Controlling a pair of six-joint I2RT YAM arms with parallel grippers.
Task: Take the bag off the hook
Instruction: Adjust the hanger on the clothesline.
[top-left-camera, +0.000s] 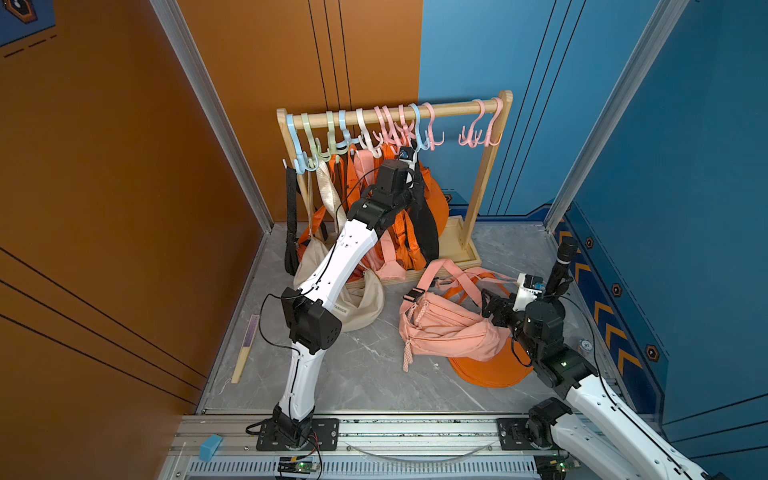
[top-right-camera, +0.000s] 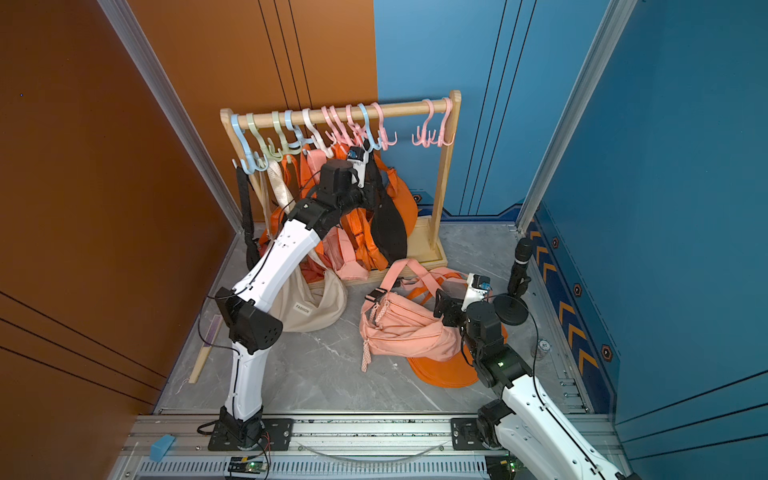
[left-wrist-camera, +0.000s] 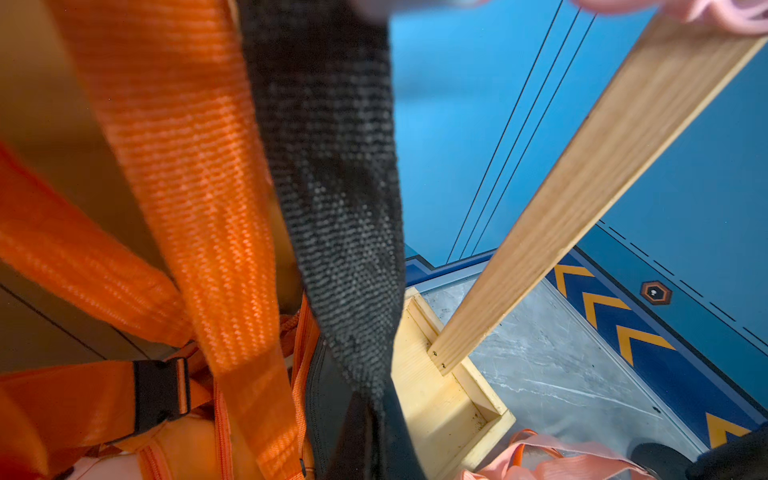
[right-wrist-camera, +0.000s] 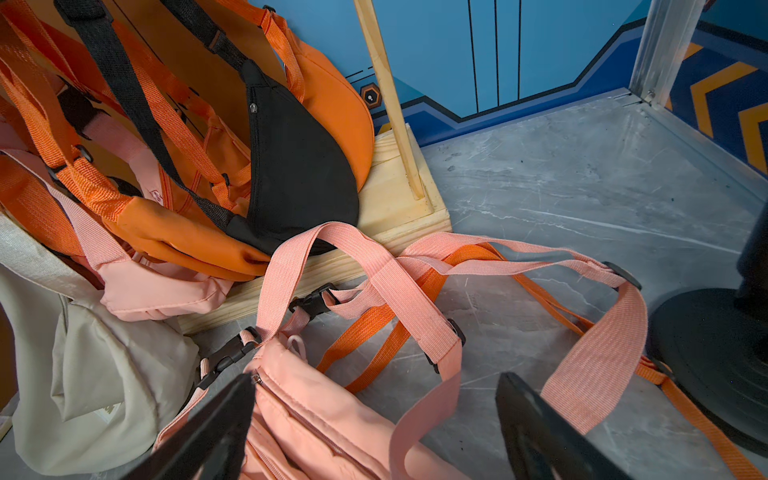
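With left gripper (top-left-camera: 411, 154) pinched shut — seemingly on the black strap (left-wrist-camera: 332, 187) — and right gripper (right-wrist-camera: 374, 390) spread, lift up and outward, clear of the blue hook (top-left-camera: 417, 124).

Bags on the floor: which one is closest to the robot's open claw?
The pink bag, right at the open right gripper. It lies on a flat orange bag; the cream bag is farther away.

A folded fan (top-left-camera: 246, 349) lies by the orange wall (top-left-camera: 104, 187), a blue block (top-left-camera: 210, 446) on the front rail (top-left-camera: 415, 432).
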